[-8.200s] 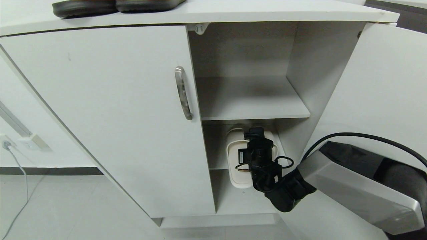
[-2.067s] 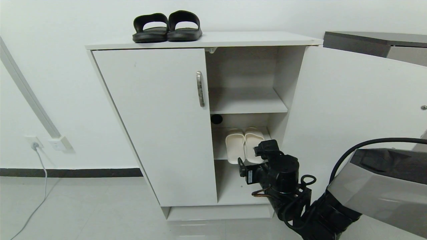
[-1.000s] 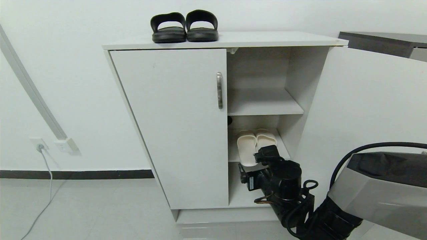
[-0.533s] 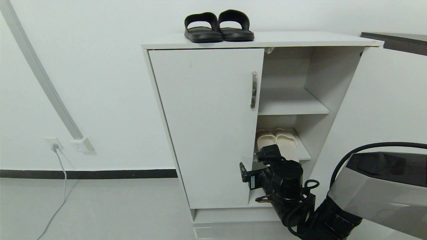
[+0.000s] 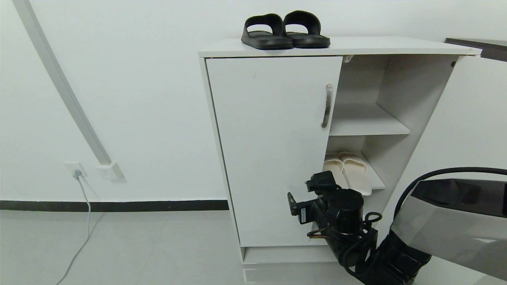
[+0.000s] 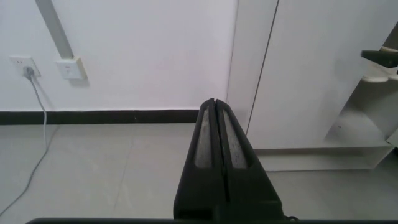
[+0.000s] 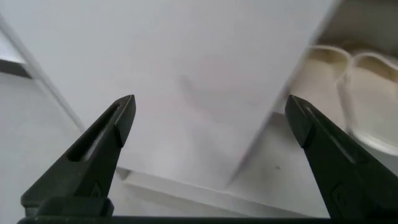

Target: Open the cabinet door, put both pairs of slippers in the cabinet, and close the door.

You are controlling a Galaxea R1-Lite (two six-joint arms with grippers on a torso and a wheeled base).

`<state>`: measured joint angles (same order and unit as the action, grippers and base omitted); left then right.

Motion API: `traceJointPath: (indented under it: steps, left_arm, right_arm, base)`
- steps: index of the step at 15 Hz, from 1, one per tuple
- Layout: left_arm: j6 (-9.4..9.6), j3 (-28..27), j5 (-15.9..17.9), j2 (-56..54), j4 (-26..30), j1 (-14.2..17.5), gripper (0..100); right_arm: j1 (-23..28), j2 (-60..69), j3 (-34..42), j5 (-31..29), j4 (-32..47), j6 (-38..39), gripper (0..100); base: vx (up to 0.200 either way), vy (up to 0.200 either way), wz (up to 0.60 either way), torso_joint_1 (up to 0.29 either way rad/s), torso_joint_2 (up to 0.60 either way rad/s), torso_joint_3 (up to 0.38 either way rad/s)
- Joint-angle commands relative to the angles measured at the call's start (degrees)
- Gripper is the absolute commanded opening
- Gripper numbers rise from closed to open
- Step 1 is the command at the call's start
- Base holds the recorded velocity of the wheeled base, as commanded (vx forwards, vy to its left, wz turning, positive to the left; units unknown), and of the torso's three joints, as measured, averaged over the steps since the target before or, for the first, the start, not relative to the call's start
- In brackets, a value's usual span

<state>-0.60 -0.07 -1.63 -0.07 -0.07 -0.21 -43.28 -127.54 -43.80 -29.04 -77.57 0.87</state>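
A pair of black slippers (image 5: 285,29) stands on top of the white cabinet (image 5: 396,47). Its left door (image 5: 273,150) is closed and its right door (image 5: 467,118) swings wide open. A pair of white slippers (image 5: 350,172) lies side by side on the lower shelf; the right wrist view shows the white slippers (image 7: 364,93) past the edge of the closed door (image 7: 205,68). My right gripper (image 5: 304,190) hangs open and empty in front of the cabinet, just outside that shelf, its fingers (image 7: 112,134) spread wide. My left gripper (image 6: 214,124) is shut on nothing, low over the floor to the left of the cabinet (image 6: 298,74).
The upper shelf (image 5: 364,122) is bare. A metal handle (image 5: 328,105) sits on the closed door. A wall socket with a cable (image 5: 77,174) and a slanted conduit (image 5: 59,83) are on the wall to the left. Grey floor (image 5: 138,245) lies open in front.
The head camera has pulled back and swung left, so the cabinet sits farther right. My right gripper has left the white slippers on the lower shelf and drawn back out of the cabinet.
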Motion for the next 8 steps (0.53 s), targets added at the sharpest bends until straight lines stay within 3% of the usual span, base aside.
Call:
traceJointPath:
  steps: [1,8]
  left_arm:
    - [-0.02,0.0,0.0,0.1,0.0,0.0,0]
    - [-0.02,0.1,0.0,0.1,0.1,0.0,0]
  right_arm:
    - [0.0,-0.2,0.3,0.0,0.0,-0.3,100]
    - [-0.1,-0.6,1.1,1.1,-3.6,-1.4,100]
  base:
    - [0.000,0.000,0.00,0.000,0.00,0.000]
    - [0.000,0.000,0.00,0.000,0.00,0.000]
